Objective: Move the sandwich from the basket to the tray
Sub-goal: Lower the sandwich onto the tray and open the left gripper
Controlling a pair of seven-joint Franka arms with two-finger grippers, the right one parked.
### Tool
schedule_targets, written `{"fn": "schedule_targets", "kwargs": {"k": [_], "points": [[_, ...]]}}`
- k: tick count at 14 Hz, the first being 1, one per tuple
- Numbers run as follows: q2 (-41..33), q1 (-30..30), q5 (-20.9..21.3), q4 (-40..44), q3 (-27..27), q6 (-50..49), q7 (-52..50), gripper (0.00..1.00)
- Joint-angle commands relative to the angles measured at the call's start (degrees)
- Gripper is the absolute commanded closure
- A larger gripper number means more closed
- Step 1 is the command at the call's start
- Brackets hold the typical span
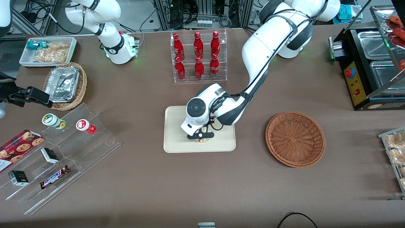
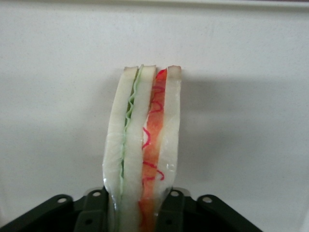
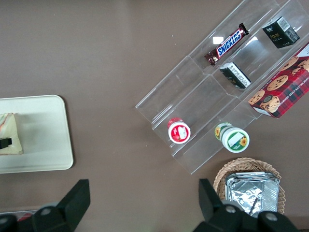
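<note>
Over the tray (image 1: 177, 142) my gripper (image 1: 200, 136) points straight down, low against the tray's surface in the half nearer the front camera. Its jaws are opening to let go of the sandwich (image 1: 200, 138); from the wrist camera I see the sandwich (image 2: 143, 150) standing on edge between the two black fingers (image 2: 176, 208), its layers of white bread with a green stripe and a red-orange stripe facing the lens, and the pale tray (image 2: 241, 72) filling the background. I cannot tell whether the sandwich's lower edge touches the tray or sits just above it. From the parked arm's wrist camera I catch the sandwich (image 3: 9, 134) as a pale block over the tray (image 3: 43, 140), with a black fingertip against its side.

I see the basket (image 1: 295, 138) on the brown table (image 1: 202, 190), beside the tray toward the working arm's end and apart from it, with nothing in it. Farther from the front camera than the tray, a clear rack of red bottles (image 1: 198, 55) stands upright. Toward the parked arm's end I see a clear stepped display (image 1: 63, 158) with two small cups, a chocolate bar (image 1: 54, 177) and small dark boxes, and a lighter wicker basket with foil containers (image 1: 65, 85).
</note>
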Motion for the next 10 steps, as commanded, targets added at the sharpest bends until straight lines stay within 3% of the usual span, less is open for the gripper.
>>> {"fn": "schedule_targets", "kwargs": {"k": [1,5,10], "points": [[-3.5,-0.4,0.6,1.2,0.5,-5.1,-1.2,0.0],[-12.3,6.1,1.0,-1.2,0.8,-18.1,0.9,0.0],[-34.6,21.3,0.3,-24.5,0.7,-20.5,19.9,0.0]]}}
